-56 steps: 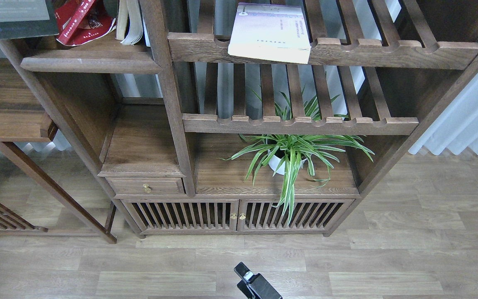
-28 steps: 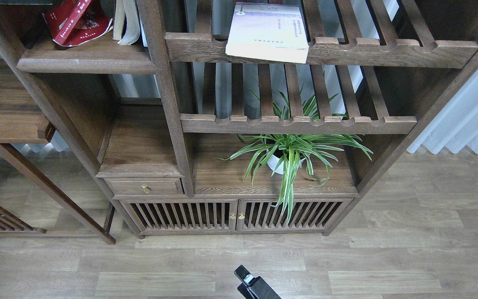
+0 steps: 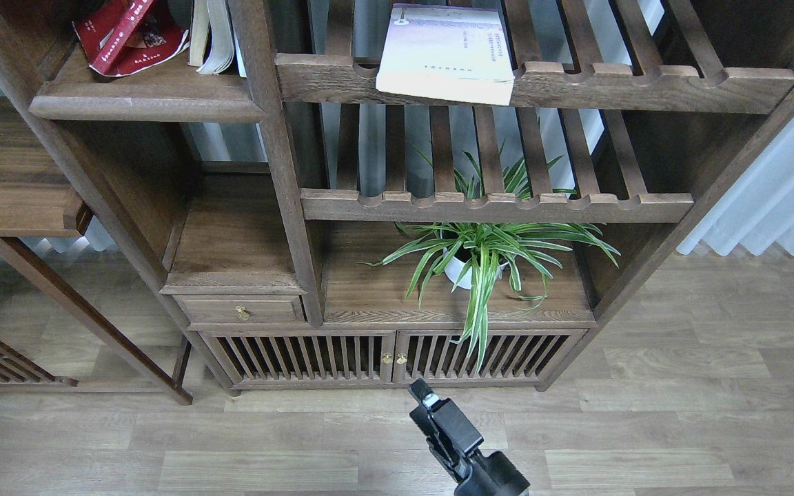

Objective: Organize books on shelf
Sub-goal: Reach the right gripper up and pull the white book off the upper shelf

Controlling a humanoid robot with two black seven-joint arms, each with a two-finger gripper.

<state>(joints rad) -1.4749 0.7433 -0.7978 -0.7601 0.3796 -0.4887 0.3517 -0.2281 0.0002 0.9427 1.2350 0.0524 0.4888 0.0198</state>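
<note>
A red paperback (image 3: pixel 128 34) leans tilted on the solid dark-brown shelf (image 3: pixel 142 103) at the top left. A pale lavender-white book (image 3: pixel 446 52) lies flat on the upper slatted rack, overhanging its front rail. The thick yellow-green book is out of view. My right gripper (image 3: pixel 426 397) rises from the bottom edge over the floor, in front of the cabinet doors and far below both books. It is dark and seen end-on, so I cannot tell whether it is open. It holds nothing. My left gripper is not in view.
Upright beige-paged books (image 3: pixel 214 34) stand right of the red paperback. A spider plant in a white pot (image 3: pixel 483 251) sits on the cabinet top under the lower slatted rack (image 3: pixel 500 205). A small drawer (image 3: pixel 242 311) and slatted doors (image 3: pixel 390 357) are below. A side table (image 3: pixel 11 179) stands left.
My right gripper has risen from the bottom edge toward the cabinet and more of its arm shows. The view shifted slightly; a grey-green book at the top left has moved out of view; the other books have not moved.
</note>
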